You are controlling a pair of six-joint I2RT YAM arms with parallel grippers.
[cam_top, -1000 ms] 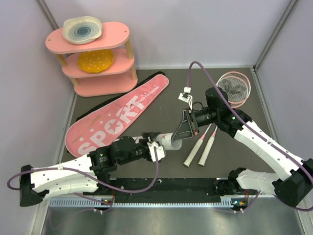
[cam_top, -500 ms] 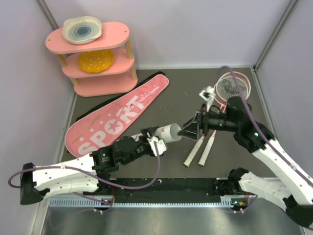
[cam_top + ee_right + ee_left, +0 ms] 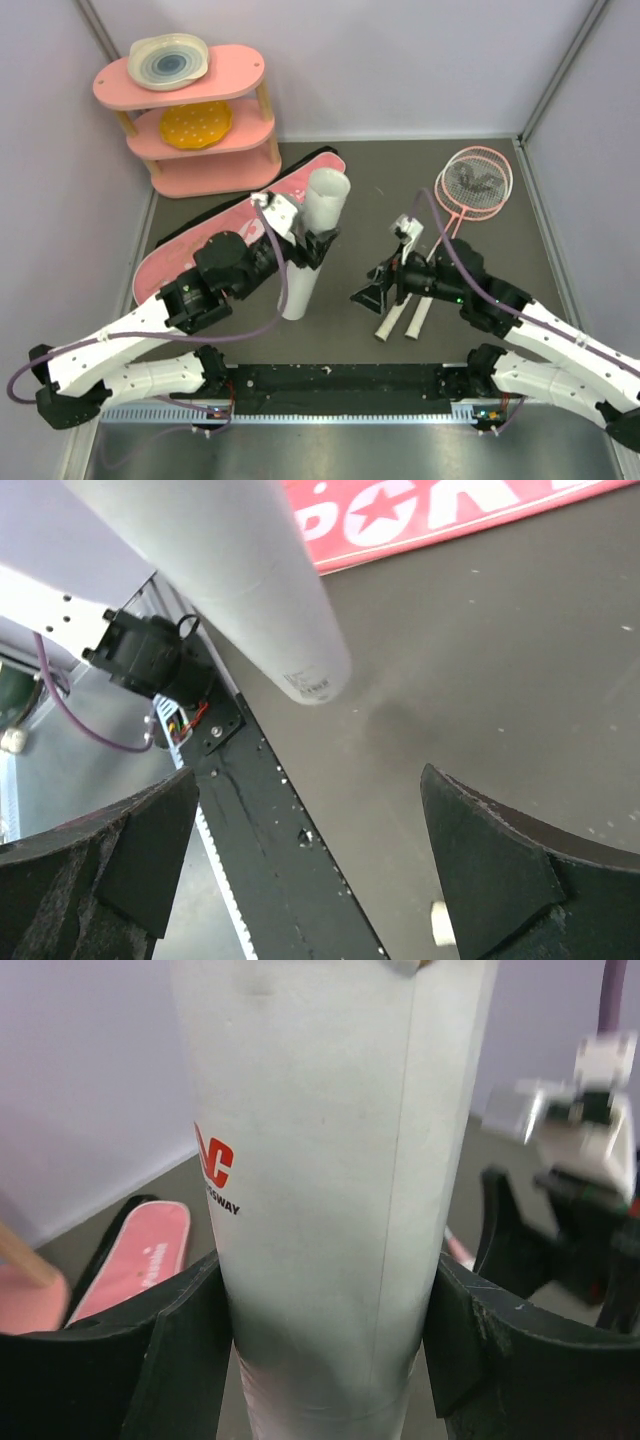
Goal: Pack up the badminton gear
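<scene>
White cardboard tube (image 3: 322,205), printed with a small red logo, is held upright above the dark desk (image 3: 400,170) at the right-hand edge of the long pink "SPORT" racket bag (image 3: 285,187), seen from above. The left hand (image 3: 305,248) clamps the tube around its middle, a black finger pressed to each side, and the tube's open mouth faces up. The right hand (image 3: 372,297) is spread wide and holds nothing; it hovers low, farther right of the bag. Two pink-framed rackets (image 3: 478,180) lie side by side on the desk, well to the right of the bag and wholly outside it, their white handles (image 3: 393,322) pointing toward the robot. The bag lies flat, partly hidden under the left arm, and whether it is unzipped cannot be told. No shuttlecock can be made out for certain, so whether any sit inside the tube is unknown. The packing looks far from finished: both rackets and the tube are yet to go into the bag.
</scene>
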